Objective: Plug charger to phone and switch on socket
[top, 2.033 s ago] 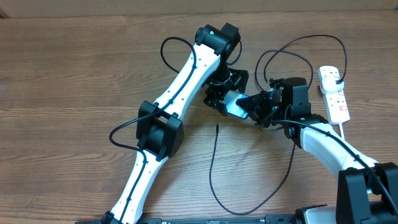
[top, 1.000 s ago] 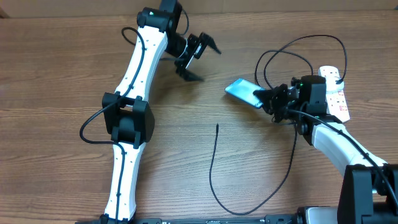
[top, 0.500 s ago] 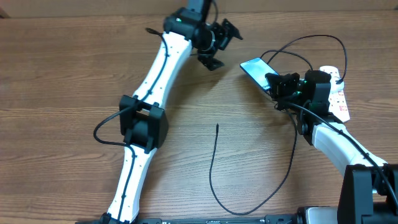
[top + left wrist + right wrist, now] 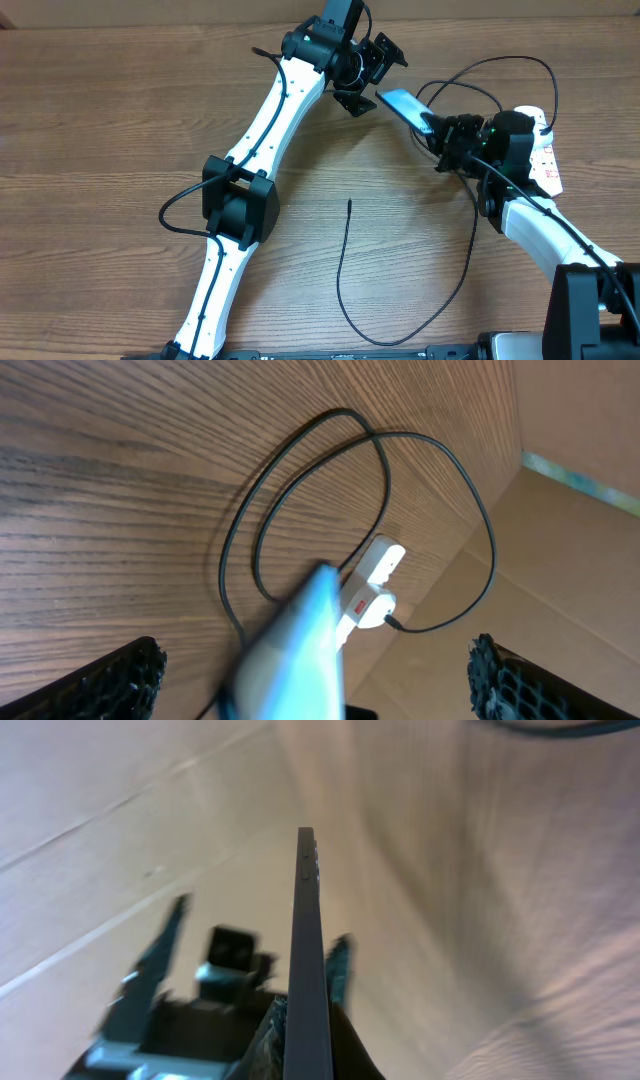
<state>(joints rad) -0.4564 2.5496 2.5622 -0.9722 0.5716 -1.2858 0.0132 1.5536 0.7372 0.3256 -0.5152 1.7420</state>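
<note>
The phone, light blue, is held off the table, tilted, with my right gripper shut on its lower end. In the right wrist view I see the phone edge-on, clamped in my right gripper. My left gripper stands wide open at the phone's far end. In the left wrist view the blurred phone lies between the fingers of my left gripper, touching neither. The charger trails over the table, its tip free, its plug in the socket.
The charger's loops lie on the wood to the left of and behind the socket, near the cardboard wall. The socket's thick white cord runs down by my right arm. The left arm crosses the table diagonally.
My left arm has swung right, bringing its open gripper up to the phone. My right gripper has carried the phone up and toward the back of the table.
</note>
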